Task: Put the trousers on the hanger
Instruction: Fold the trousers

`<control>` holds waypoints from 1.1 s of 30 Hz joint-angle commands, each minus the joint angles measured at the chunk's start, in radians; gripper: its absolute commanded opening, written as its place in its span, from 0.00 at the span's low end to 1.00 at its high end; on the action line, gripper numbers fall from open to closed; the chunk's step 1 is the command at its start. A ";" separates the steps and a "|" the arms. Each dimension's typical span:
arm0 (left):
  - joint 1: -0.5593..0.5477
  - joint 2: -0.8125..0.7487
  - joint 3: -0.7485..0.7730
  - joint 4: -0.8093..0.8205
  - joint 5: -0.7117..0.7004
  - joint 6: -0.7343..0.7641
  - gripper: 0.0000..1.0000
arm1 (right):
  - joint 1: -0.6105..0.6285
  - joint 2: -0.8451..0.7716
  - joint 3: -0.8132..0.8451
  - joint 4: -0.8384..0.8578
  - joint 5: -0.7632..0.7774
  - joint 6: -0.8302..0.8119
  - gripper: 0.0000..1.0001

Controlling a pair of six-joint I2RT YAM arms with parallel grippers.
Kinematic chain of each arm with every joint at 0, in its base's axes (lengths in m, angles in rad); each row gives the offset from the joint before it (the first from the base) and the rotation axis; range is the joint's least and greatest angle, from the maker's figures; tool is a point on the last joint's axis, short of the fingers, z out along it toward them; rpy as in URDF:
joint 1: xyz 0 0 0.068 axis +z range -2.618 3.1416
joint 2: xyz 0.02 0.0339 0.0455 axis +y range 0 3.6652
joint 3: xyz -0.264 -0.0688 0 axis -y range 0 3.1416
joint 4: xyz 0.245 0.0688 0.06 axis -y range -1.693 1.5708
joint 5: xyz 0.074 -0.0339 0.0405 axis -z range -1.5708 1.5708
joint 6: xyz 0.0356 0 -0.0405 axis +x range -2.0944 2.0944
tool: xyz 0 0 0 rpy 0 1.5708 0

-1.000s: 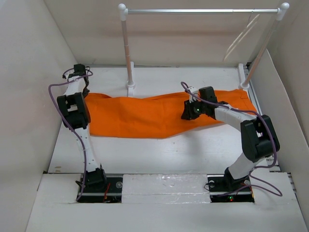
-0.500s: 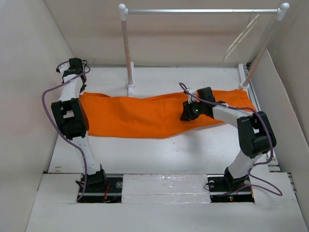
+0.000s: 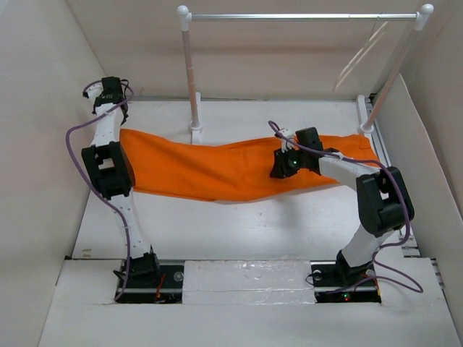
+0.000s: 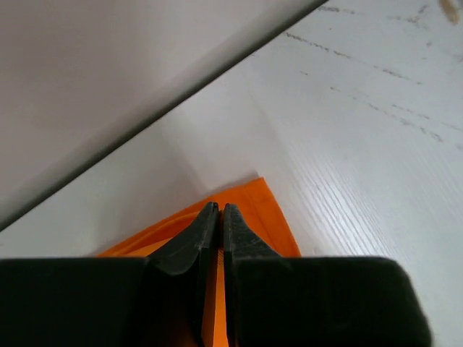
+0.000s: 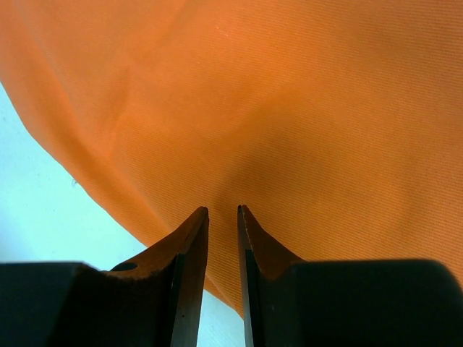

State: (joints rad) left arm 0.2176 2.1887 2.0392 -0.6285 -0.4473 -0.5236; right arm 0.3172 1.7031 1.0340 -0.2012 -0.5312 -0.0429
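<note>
Orange trousers point(image 3: 217, 170) stretch from left to right across the white tabletop point(image 3: 239, 231), legs to the left and the waist end to the right, near the right post of the rack. The left claw point(image 4: 219, 210) is closed tight on a far-left corner of the cloth, close to the left wall. The right claw point(image 5: 223, 211) is part open, with no fabric pinched between its tips, at a spot right of the garment's middle. Between the two claws the near edge of the cloth appears to sag free of the tabletop.

The cream-white hanger point(image 3: 358, 56) hangs at the far right end of the silver bar point(image 3: 300, 16), above and well apart from the trousers, and nothing touches it.

Judged progress: early. Only the left end of the garment is secured, which counts as the grasping step begun. Not yet done are carrying the cloth up to the hanger, passing it through the triangle, draping it over the lower bar and letting go.
</note>
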 commanded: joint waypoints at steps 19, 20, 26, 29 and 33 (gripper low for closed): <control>0.057 -0.479 -0.612 0.162 0.111 -0.033 0.70 | 0.155 -0.175 -0.008 -0.009 0.056 0.029 0.00; 0.071 -0.504 -0.673 0.174 0.155 -0.058 0.64 | 0.155 -0.198 -0.017 0.005 0.056 0.034 0.00; 0.134 -0.607 -0.984 0.276 0.389 -0.107 0.69 | 0.120 -0.263 -0.075 -0.017 0.031 0.032 0.13; 0.147 -0.567 -0.995 0.268 0.415 -0.108 0.71 | 0.086 -0.306 -0.110 -0.030 0.022 0.028 0.33; 0.147 -0.567 -1.036 0.337 0.432 -0.110 0.56 | 0.062 -0.338 -0.135 -0.035 0.013 0.017 0.38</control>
State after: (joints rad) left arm 0.3676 1.6562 1.0130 -0.3740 -0.0647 -0.6231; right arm 0.3901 1.3979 0.9131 -0.2539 -0.4934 -0.0113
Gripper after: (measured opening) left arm 0.587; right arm 0.376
